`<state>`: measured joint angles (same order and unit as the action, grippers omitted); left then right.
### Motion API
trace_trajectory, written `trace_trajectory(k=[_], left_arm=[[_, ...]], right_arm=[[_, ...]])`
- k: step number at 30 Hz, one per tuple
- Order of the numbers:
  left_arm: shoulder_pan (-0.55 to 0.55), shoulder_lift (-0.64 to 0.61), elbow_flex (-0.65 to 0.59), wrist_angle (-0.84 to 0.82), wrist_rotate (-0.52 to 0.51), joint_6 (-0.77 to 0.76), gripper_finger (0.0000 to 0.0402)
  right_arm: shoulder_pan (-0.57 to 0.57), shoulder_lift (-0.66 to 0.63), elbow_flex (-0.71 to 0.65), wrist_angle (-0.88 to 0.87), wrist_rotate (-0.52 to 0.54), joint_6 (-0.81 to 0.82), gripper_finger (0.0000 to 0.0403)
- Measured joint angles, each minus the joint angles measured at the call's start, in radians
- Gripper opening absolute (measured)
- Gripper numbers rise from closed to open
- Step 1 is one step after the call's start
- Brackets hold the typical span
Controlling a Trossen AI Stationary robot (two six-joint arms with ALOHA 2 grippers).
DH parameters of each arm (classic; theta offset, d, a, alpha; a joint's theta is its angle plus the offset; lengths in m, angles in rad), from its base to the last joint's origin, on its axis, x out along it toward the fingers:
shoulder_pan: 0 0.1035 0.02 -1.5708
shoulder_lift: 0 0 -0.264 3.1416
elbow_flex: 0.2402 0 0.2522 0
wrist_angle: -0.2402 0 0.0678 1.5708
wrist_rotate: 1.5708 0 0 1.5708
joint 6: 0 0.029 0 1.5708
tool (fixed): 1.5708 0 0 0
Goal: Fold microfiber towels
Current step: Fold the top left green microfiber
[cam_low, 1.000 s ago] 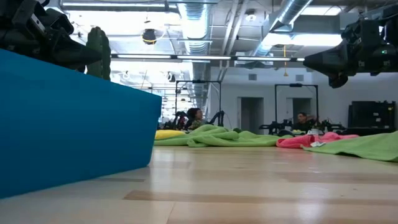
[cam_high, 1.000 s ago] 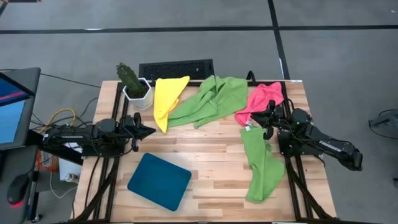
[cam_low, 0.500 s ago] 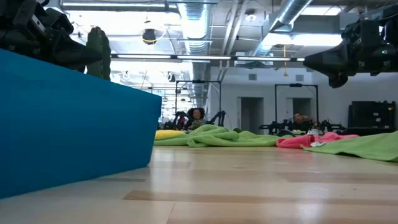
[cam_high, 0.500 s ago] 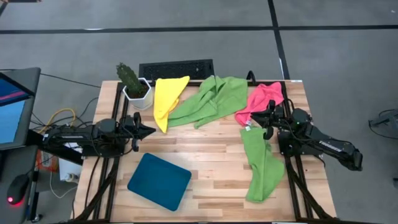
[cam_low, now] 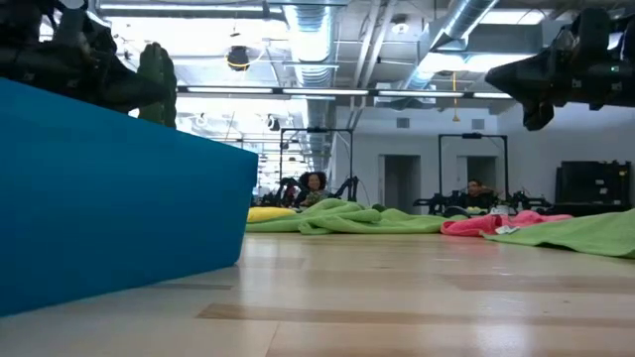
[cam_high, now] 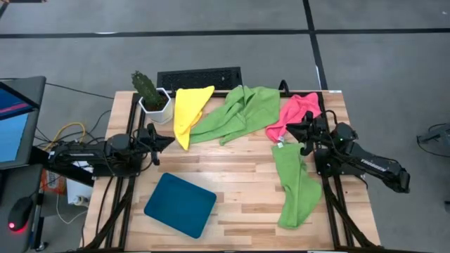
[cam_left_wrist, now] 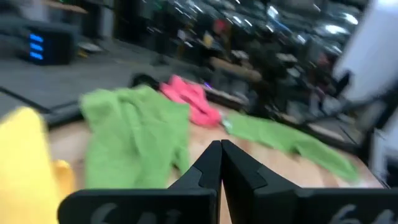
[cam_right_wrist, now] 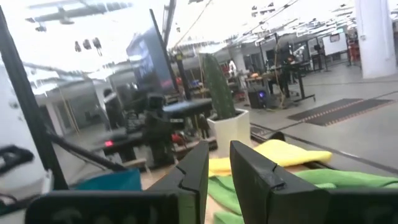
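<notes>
Four microfiber towels lie crumpled on the wooden table. A yellow towel [cam_high: 188, 112] is at the far left, and a large lime green towel [cam_high: 239, 112] beside it. A pink towel [cam_high: 295, 111] is at the far right, and a long lime green towel [cam_high: 295, 186] lies along the right side. My left gripper [cam_high: 171, 140] hovers level at the table's left, shut, just short of the yellow towel's near tip. My right gripper [cam_high: 288, 127] hovers over the near end of the pink towel, tipped slightly upward. A narrow gap shows between its fingers [cam_right_wrist: 219, 163], with nothing in it.
A dark teal tray [cam_high: 181, 205] lies at the near left. A potted cactus [cam_high: 149, 95] stands at the far left corner, and a black keyboard [cam_high: 199, 77] lies behind the far edge. Bare wood shows in the table's middle [cam_high: 232, 169]. People sit in the room beyond [cam_low: 313, 184].
My left gripper has swung its tip a little toward the table's far edge, staying shut. My right gripper has tipped its fingers upward and rolled slightly, its gap unchanged. The towels lie as before.
</notes>
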<state>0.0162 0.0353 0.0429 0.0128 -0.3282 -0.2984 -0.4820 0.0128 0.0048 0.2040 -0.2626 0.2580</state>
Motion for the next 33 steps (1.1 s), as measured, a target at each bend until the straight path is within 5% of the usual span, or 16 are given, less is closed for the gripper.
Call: trace_trajectory(k=[9, 17, 28, 33], left_arm=[[0.000, -0.001, 0.001, 0.303, -0.054, 0.056, 0.0000], [0.000, 0.034, 0.001, 0.332, -0.037, 0.049, 0.0005], [0.000, 0.346, 0.184, 0.315, 0.006, 0.119, 0.0100], [0.003, 0.529, 0.338, 0.136, -0.099, 0.167, 0.0124]], right_arm=[[0.000, 0.000, 0.000, 0.142, 0.025, 0.159, 0.0093], [0.002, 0.069, 0.050, 0.148, 0.140, 0.127, 0.0099], [0.004, 0.504, 0.236, 0.149, 0.168, 0.033, 0.0190], [0.004, 0.756, 0.367, 0.149, 0.168, -0.083, 0.0219]])
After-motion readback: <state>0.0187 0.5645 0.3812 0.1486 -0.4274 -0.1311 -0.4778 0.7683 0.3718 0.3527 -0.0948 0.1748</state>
